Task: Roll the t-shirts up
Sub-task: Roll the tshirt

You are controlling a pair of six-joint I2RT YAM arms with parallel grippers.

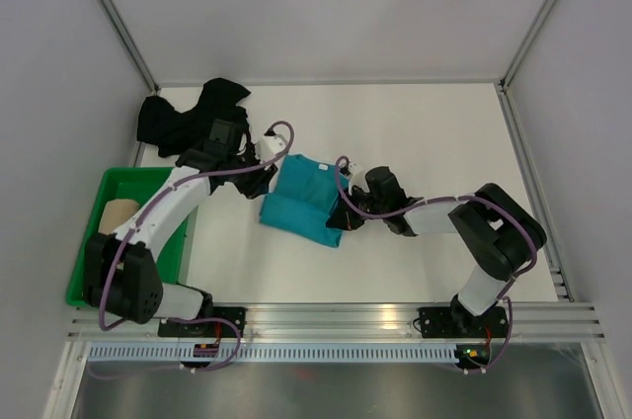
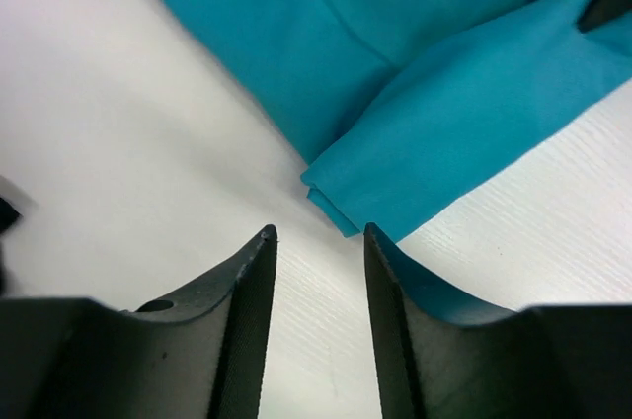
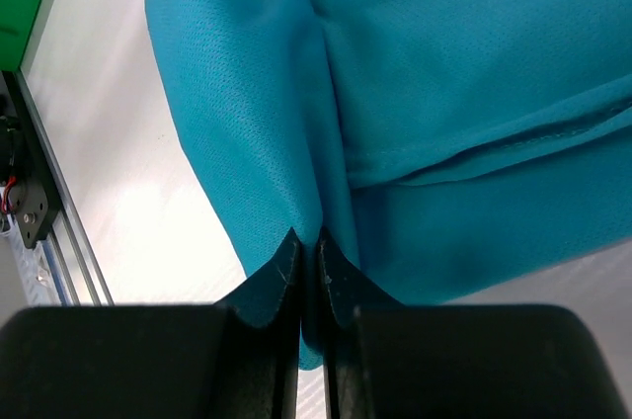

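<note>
The teal t-shirt [image 1: 301, 200] lies folded at the table's middle. My right gripper [image 1: 344, 216] is at its near right edge, jaws shut on a pinch of the teal fabric [image 3: 247, 132]; cloth runs between the fingertips [image 3: 284, 261]. My left gripper [image 1: 269, 179] hangs at the shirt's far left side with its jaws open and only bare table between them; a folded corner of the teal shirt [image 2: 395, 162] lies just beyond the tips, its cloth lying on the table below. A black t-shirt [image 1: 188, 121] is crumpled at the back left. A tan roll [image 1: 118, 213] sits in the tray.
A green plastic tray [image 1: 94, 261] stands at the left near edge, under the left arm. Grey walls close the back and sides. An aluminium rail [image 1: 336, 320] runs along the near edge by the arm bases.
</note>
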